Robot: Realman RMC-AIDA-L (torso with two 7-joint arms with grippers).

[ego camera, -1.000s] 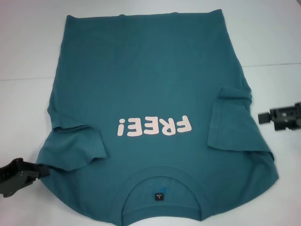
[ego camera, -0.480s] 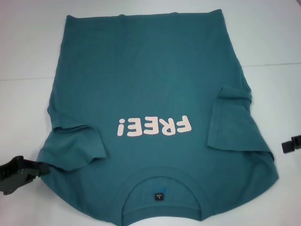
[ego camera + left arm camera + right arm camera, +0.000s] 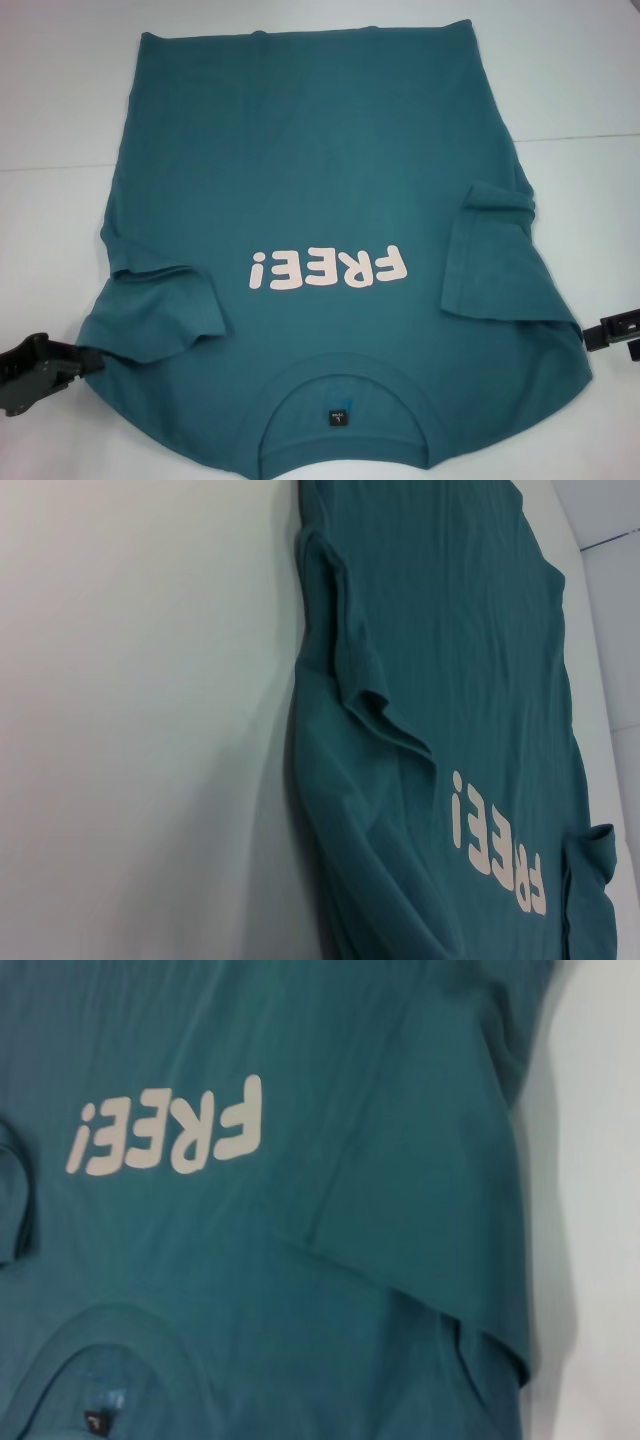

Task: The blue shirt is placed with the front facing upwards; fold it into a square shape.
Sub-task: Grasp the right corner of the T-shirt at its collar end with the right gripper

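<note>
While the blue shirt (image 3: 330, 190) is lying spread out front-up on the white table (image 3: 50, 120), with the pink "FREE!" print (image 3: 330, 269) reading upside down and the collar (image 3: 345, 385) at the near edge, both sleeves are sitting folded in over the body. Left gripper (image 3: 88, 362) is sitting at the near left corner, touching the shoulder edge; can't tell if it's actually pinching. Right gripper (image 3: 600, 334) is poking in just beside the right shoulder, open.
</note>
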